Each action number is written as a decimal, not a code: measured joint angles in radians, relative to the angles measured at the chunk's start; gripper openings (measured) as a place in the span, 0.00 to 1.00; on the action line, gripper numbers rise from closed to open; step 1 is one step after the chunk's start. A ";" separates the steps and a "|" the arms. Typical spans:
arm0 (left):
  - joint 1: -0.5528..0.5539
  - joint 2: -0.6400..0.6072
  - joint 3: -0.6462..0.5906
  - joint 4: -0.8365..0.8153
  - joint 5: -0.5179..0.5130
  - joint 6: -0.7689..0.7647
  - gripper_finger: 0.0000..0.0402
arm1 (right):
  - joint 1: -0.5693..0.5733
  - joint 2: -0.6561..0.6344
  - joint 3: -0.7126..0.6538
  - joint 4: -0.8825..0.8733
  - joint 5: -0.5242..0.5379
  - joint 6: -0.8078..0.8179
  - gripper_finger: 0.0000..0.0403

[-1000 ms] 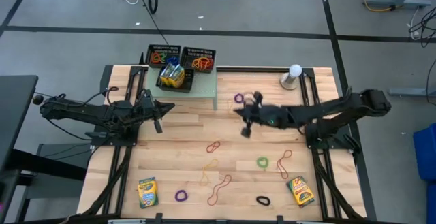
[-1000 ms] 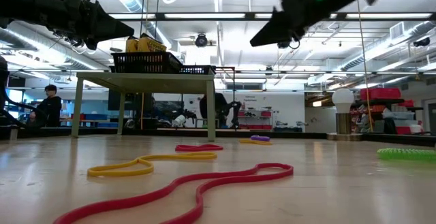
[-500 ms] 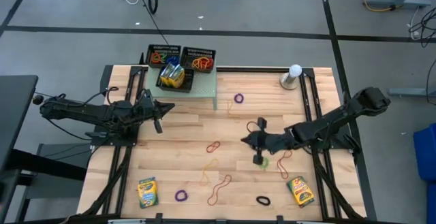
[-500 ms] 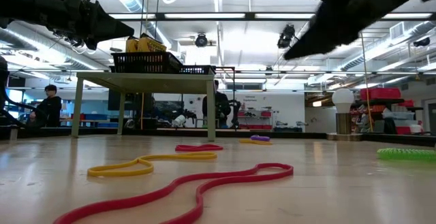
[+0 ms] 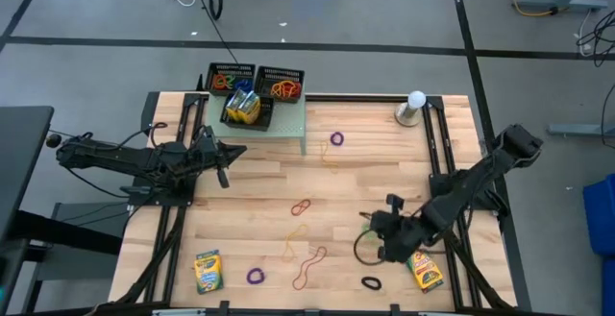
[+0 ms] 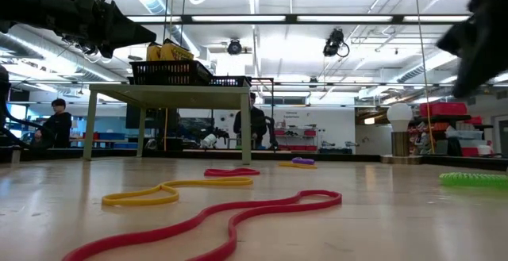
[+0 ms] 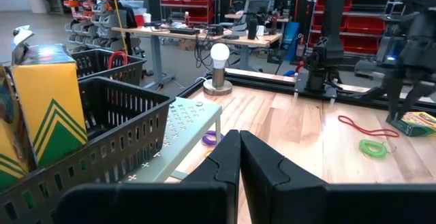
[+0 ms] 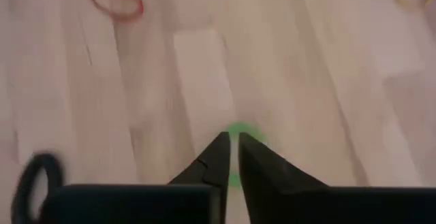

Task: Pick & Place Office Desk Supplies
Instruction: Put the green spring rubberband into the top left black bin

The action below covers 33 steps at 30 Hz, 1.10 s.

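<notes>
A: Right gripper (image 8: 234,154) — what's it doing, lower right of the overhead pic?

B: Hanging over the green band (image 8: 238,134), fingers a slit apart, nothing betw. them. Prob. lining up to pinch it.

A: Left gripper (image 7: 239,157)?

B: Pressed shut, empty, parked mid-left by the trays (image 5: 232,71) — waiting, I'd say.

A: Rest of the stuff?

B: Bands scattered lower centre, e.g. the red band (image 6: 208,218); crayon box (image 5: 423,269) just beside the right arm, another box (image 5: 207,271) lower left.

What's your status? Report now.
Left end effector shut, parked by green shelf. Right end effector pointed at green rubber band, not gripped yet. Nothing between them.
</notes>
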<state>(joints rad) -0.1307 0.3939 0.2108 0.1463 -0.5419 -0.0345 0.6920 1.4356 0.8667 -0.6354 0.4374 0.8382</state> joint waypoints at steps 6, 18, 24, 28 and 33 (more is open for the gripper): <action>0.000 0.000 0.000 0.000 0.000 0.000 0.03 | -0.009 0.048 0.017 -0.037 -0.065 0.047 0.24; 0.000 0.000 0.000 0.001 0.000 0.000 0.03 | -0.126 0.182 0.015 -0.002 -0.220 -0.036 0.35; 0.000 0.000 0.000 0.003 0.000 0.000 0.03 | -0.138 0.220 0.015 -0.037 -0.255 -0.052 0.35; 0.000 0.000 0.000 0.003 0.000 0.000 0.03 | -0.140 0.220 0.015 -0.022 -0.245 -0.091 0.35; 0.000 0.000 0.000 0.004 0.000 0.000 0.03 | -0.146 0.221 0.015 0.004 -0.249 -0.106 0.32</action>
<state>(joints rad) -0.1310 0.3943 0.2108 0.1499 -0.5415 -0.0345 0.5455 1.6562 0.8814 -0.6311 0.1880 0.7322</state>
